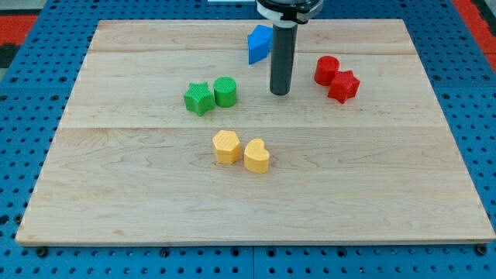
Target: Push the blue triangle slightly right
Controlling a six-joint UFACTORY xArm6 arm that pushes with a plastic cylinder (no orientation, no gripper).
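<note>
Sitting just right of the blue triangle [259, 43], my tip [280, 92]: no end effector, nothing gripped. Risking pushing left, or bumping red blocks [335, 78].

A pale wooden board [256, 194] fills most of the view, built from long planks whose seams run from the view's left to its right, with a fine grain and a soft even sheen of light across it. Around the board on every side lies a blue perforated surface [31, 155], its holes set in regular rows (a pegboard sort of pattern). Beyond the board's upper corners, at the view's top left [23, 19] and top right [477, 12], patches of red perforated surface show beside the blue.
</note>
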